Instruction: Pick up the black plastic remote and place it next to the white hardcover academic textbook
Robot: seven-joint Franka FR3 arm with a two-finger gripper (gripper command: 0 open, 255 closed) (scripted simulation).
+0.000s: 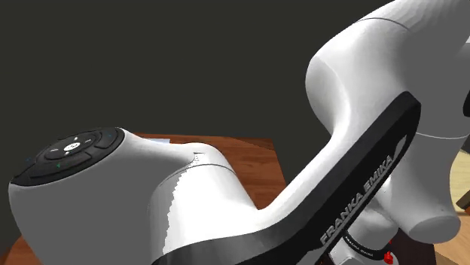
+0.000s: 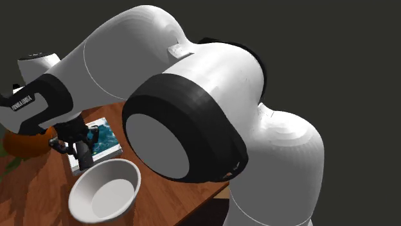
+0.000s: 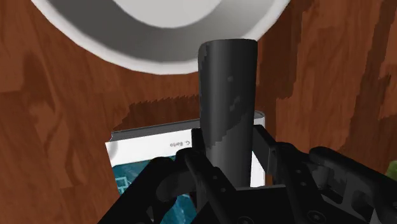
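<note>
A dark, long remote [image 3: 226, 95] stands clasped between my gripper's [image 3: 229, 162] black fingers, its free end pointing toward the white bowl. Directly under it lies the book [image 3: 184, 143], which has white edges and a teal cover, flat on the wooden table. In the second exterior view my gripper [image 2: 78, 147] hangs just over the book [image 2: 104, 136], at the edge nearest the bowl. The remote is held above the book and I cannot tell whether it touches it.
A large white bowl [image 2: 106, 189] sits on the brown wooden table [image 2: 160, 192] close beside the book, also seen in the wrist view [image 3: 159, 38]. An orange round object [image 2: 26, 144] lies behind the gripper. My own arm [image 1: 188, 196] blocks most of the shoulder view.
</note>
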